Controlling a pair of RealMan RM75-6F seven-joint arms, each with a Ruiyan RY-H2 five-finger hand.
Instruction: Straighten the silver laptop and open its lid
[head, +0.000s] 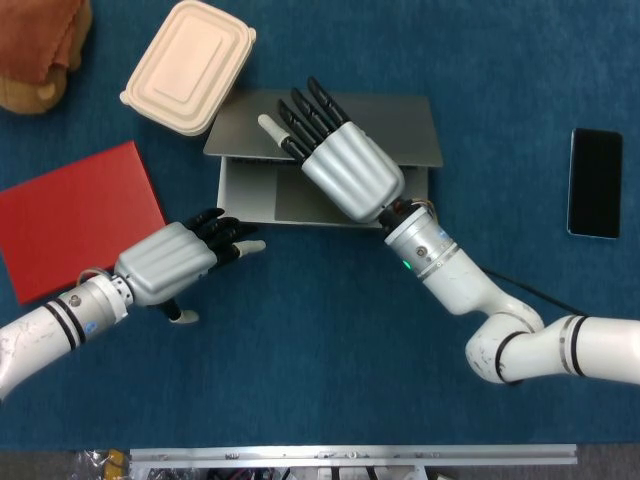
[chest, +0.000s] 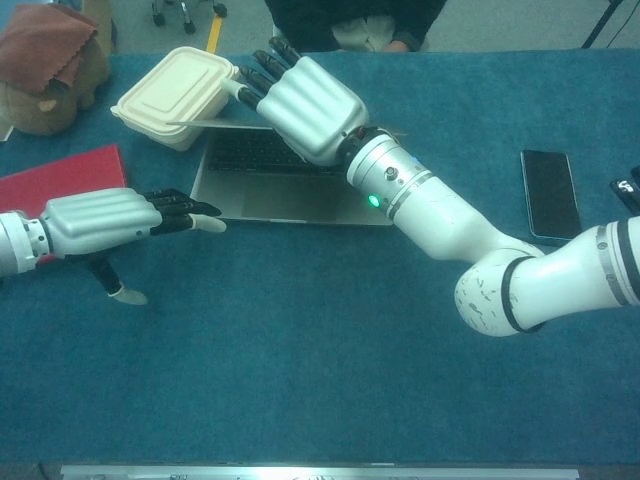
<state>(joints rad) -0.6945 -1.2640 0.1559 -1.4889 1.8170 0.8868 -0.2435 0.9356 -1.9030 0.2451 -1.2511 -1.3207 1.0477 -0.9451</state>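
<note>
A: Where is the silver laptop (head: 330, 160) sitting?

B: Directly under the right hand (head: 340, 165), on the blue tabletop (head: 330, 360), with its lid (head: 400, 130) partly raised. The chest view shows the keyboard (chest: 255, 155) exposed beneath that hand.

A: Why is the right hand placed like that?

B: I judge it is lifting the lid. Its fingers (head: 305, 115) stretch out flat and close together, reaching away from the wrist, with the tips over the lid, near its far edge. Whether the hand hooks under the front edge or only presses against it, I cannot tell. It clamps on nothing I can see.

A: And the arm?

B: It comes in low from the near right corner, angled across the base, the wrist just beyond the laptop's near edge.

A: The left hand (head: 175, 262)?

B: It hovers just off the laptop's near left corner, fingers slightly apart and pointing at the base, holding nothing. Probably poised to steady the base as the lid rises.

A: Anything in the way?

B: A beige food box (head: 188, 65) lies just ahead of the right hand's fingertips, overlapping the lid's far left corner; the rising lid may nudge it. The red folder (head: 75, 215) lies beyond the left hand, apart from it.
</note>
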